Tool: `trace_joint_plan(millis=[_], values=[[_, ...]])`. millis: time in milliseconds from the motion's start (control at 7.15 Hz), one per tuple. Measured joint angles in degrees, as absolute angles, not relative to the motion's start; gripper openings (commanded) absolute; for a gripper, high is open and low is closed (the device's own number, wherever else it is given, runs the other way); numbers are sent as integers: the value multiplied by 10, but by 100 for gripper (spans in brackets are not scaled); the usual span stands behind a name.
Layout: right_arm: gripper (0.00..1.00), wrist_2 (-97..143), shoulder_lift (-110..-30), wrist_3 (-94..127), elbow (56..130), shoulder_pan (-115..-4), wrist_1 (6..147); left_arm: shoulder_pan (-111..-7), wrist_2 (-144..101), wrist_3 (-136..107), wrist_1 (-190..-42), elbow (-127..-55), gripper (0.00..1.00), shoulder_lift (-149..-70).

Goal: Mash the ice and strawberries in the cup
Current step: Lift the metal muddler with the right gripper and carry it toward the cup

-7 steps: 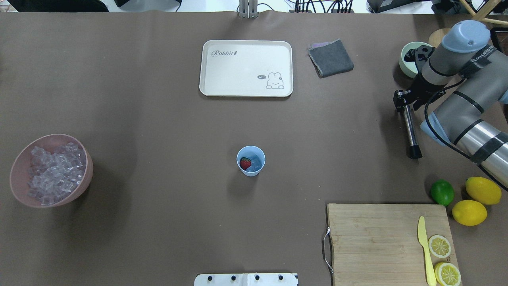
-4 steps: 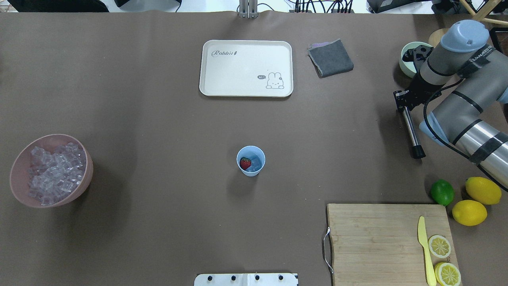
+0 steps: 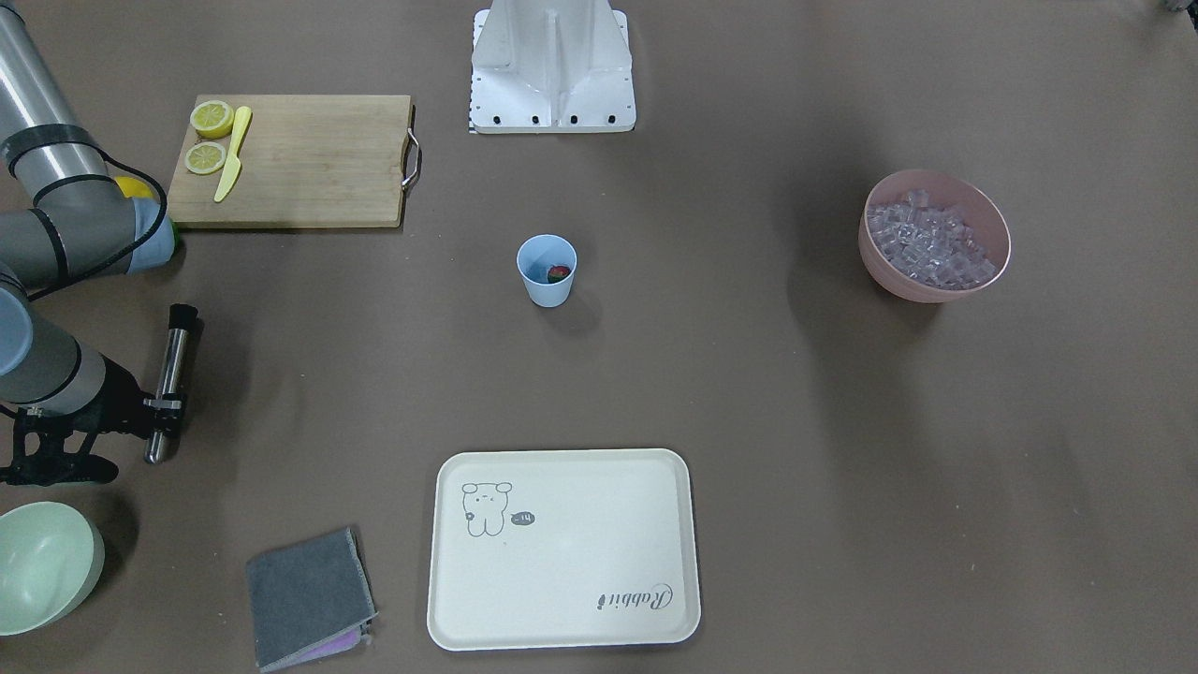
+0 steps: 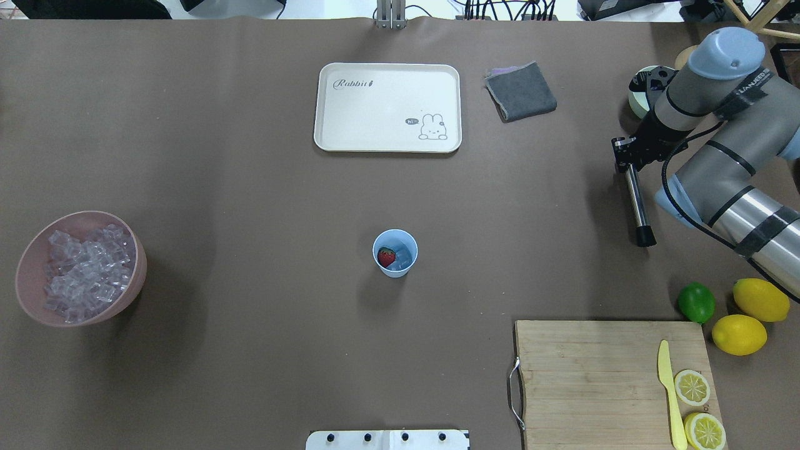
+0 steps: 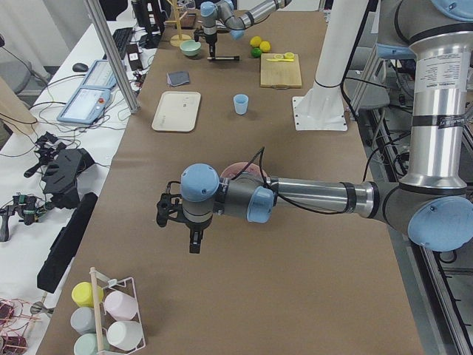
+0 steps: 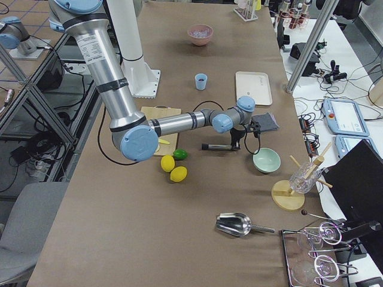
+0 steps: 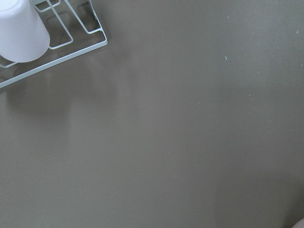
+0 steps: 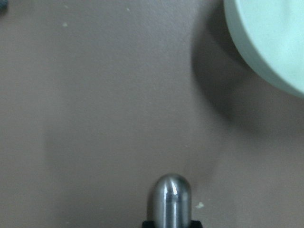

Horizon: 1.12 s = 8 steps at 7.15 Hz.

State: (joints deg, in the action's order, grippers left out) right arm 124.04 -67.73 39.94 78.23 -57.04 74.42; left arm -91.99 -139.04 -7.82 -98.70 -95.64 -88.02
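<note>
The light blue cup (image 4: 395, 253) stands upright mid-table, also seen at cup (image 3: 546, 271). Inside it lie the red strawberry (image 4: 386, 257) and clear ice (image 4: 404, 256). My right gripper (image 4: 625, 157) is far to the cup's right, shut near the rounded end of a steel muddler (image 4: 637, 203) whose black end points toward the robot's side. The muddler's rounded steel end (image 8: 172, 197) shows in the right wrist view. My left gripper (image 5: 194, 242) appears only in the exterior left view, over bare table beyond the pink bowl; I cannot tell if it is open.
A pink bowl (image 4: 31, 275) full of ice cubes sits at the left. A cream tray (image 4: 387, 107) and a grey cloth (image 4: 520, 92) lie at the back. A pale green bowl (image 3: 42, 562) is beside the right wrist. The cutting board (image 4: 587, 375), lime (image 4: 696, 302) and lemons (image 4: 739, 334) are near right.
The right gripper has shifted a little left and away from the green bowl, carrying the muddler with it. Cup, strawberry and ice have not moved.
</note>
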Motion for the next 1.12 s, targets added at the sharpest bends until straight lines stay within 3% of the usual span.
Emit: trace_joint_plan(millis=[839, 1118], values=[[0, 1236, -701, 413, 951, -605, 734, -920, -1390, -78, -987, -956, 98, -880], [0, 1222, -718, 446, 975, -603, 650, -920, -1389, -78, -988, -957, 98, -880]])
